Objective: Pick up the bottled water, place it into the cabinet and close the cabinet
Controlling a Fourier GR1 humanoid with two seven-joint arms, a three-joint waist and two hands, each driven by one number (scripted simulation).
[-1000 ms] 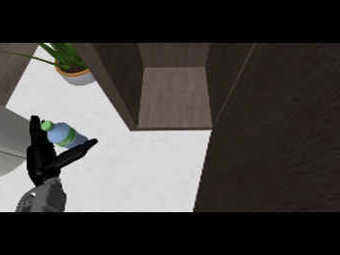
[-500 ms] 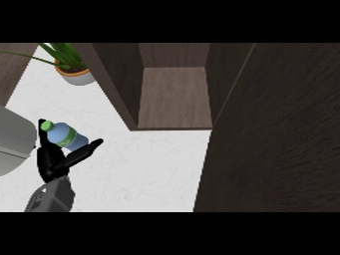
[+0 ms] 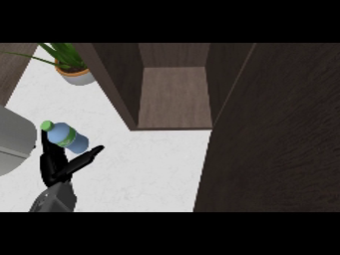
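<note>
- The small blue plastic water bottle with a green cap [image 3: 69, 137] is at the left side of the view, above the white speckled worktop [image 3: 146, 169].
- The bottle is tilted, with its green cap pointing up and to the left.
- The robot's black left hand [image 3: 55, 167] comes in from the bottom left on a grey forearm [image 3: 53, 200].
- This hand is open around the bottle, not yet grasping it: the fingers go up along the bottle's left side and the thumb sticks out on its lower right side, so the bottom of the bottle sits between them.
- The hand does not hide the lowest part of the bottle.
- The dark brown wooden cabinet [image 3: 174, 89] is at the top middle, well apart from the bottle and to its right.
- The cabinet is open, and you can see its brown inside floor and walls.
- A big dark brown wooden door [image 3: 283, 129] fills the right side of the view.
- A green leafy plant in a pale round pot [image 3: 73, 69] stands on the worktop at the top left, beside the cabinet's left wall.
- A big grey rounded thing [image 3: 3, 139] sits at the left edge, just beside the bottle and hand. I cannot tell what it is.
- The right hand does not show.
</note>
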